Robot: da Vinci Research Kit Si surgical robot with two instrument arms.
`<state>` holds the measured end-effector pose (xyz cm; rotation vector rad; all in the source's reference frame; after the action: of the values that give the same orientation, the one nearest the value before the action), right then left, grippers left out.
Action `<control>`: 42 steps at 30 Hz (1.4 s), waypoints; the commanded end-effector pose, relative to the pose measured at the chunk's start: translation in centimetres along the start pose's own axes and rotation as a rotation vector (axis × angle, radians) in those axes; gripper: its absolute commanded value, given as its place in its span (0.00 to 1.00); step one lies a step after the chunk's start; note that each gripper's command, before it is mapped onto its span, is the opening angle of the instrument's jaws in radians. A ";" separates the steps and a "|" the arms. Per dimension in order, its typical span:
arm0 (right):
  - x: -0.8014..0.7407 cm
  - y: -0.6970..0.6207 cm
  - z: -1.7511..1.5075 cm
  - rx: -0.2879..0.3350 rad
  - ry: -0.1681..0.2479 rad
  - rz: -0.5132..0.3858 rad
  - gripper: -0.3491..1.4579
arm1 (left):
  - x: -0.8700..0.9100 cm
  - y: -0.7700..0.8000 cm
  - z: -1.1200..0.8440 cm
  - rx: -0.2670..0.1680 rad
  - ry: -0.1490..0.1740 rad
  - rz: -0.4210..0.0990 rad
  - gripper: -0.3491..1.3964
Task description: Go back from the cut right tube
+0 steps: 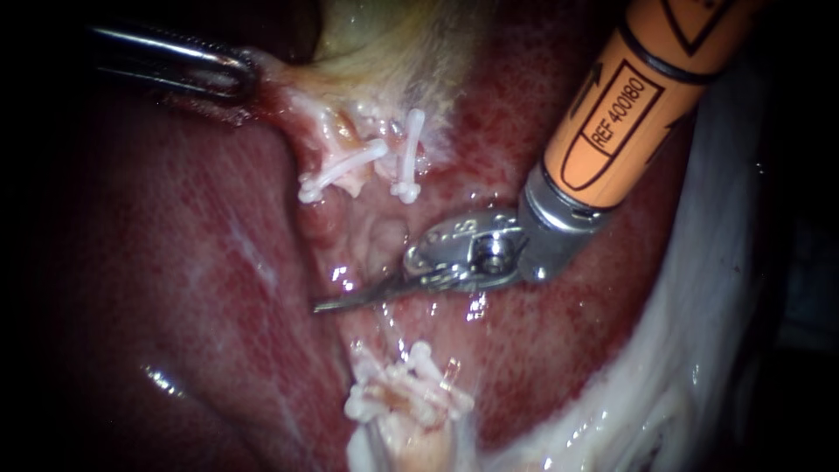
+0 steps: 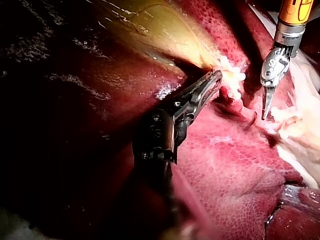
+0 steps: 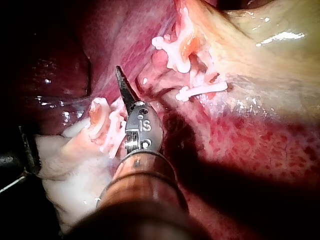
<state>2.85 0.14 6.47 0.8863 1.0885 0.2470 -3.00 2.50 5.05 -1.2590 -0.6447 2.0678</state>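
My right instrument [image 1: 330, 304], orange-shafted with thin blades lying together, points left across the gap between two clipped stumps and holds nothing. Two white clips [image 1: 343, 170] [image 1: 409, 157] sit on the upper stump below the pale gallbladder [image 1: 393, 52]. Several white clips [image 1: 411, 393] crowd the lower stump. My left instrument [image 1: 234, 77] comes in at the upper left, its jaws shut on the gallbladder's edge. In the right wrist view the blades [image 3: 121, 80] end over the liver, well left of the upper clips [image 3: 175, 52]. The left wrist view shows my left instrument [image 2: 212, 80] holding tissue beside the clips, the right instrument [image 2: 265, 109] apart from it.
Dark red liver [image 1: 175, 288] fills the left and middle of the endoscope view. White fatty tissue [image 1: 682, 367] runs down the right side. Wet glints lie on the liver bed under the blades.
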 end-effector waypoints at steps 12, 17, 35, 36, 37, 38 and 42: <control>0.01 0.00 0.01 0.031 0.111 -0.008 0.93 | -0.01 -0.01 0.00 -0.001 0.000 0.000 0.00; 0.02 -0.01 -0.01 0.001 0.123 -0.006 0.97 | -0.01 -0.01 0.00 -0.001 0.000 0.000 0.00; -0.40 -0.63 -1.30 -0.528 -0.224 -0.307 0.99 | -0.03 -0.05 0.00 -0.001 0.000 0.001 0.00; -0.41 -0.63 -1.37 -0.530 -0.225 -0.301 0.99 | -0.03 -0.04 0.00 -0.001 0.000 0.001 0.00; -0.42 -0.63 -1.45 -0.535 -0.228 -0.299 0.99 | -0.03 -0.05 0.00 -0.001 0.000 0.001 0.00; -0.43 -0.63 -1.50 -0.537 -0.231 -0.299 0.99 | -0.03 -0.05 0.00 -0.001 0.000 0.001 0.00; -0.42 -0.63 -1.65 -0.544 -0.242 -0.292 0.99 | -0.04 -0.05 0.01 0.000 0.000 0.002 0.00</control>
<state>1.09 0.34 6.00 0.2601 0.8486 0.1748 -2.98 2.50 5.12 -1.2606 -0.6450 2.0693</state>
